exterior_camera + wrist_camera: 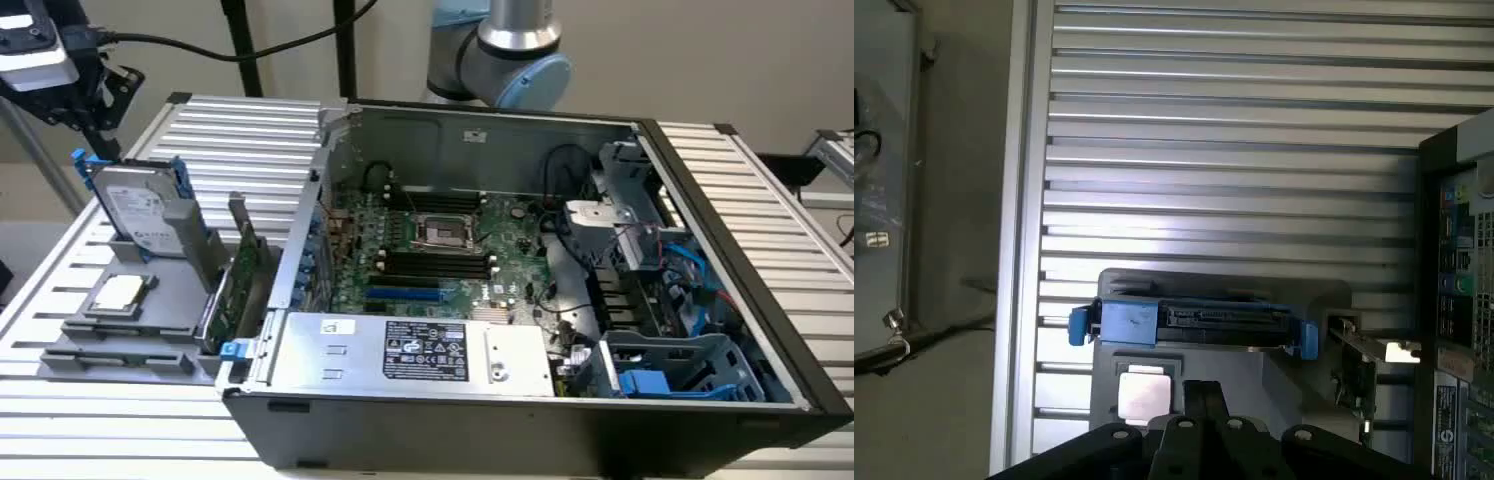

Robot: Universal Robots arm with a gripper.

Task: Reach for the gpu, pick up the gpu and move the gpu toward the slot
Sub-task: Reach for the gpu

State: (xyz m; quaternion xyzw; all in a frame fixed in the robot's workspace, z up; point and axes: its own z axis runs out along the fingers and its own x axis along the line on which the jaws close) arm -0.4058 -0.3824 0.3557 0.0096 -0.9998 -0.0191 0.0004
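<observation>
At the exterior view's upper left, the tool (94, 115) hangs over the slatted surface (240, 125), above the blue-tabbed hard drive (140, 210). It carries nothing and is well apart from the gpu (238, 285). Whether it is released or clenched I cannot tell. The gpu stands on edge in the grey holder (120, 355), between the hard drive and the open computer case (534, 130) — just beside the case wall. A small silver chip (118, 292) lies flat in the holder. From the wrist view the gpu (1357, 375) seems — dimly — to stand beside the hard drive (1194, 320).
</observation>
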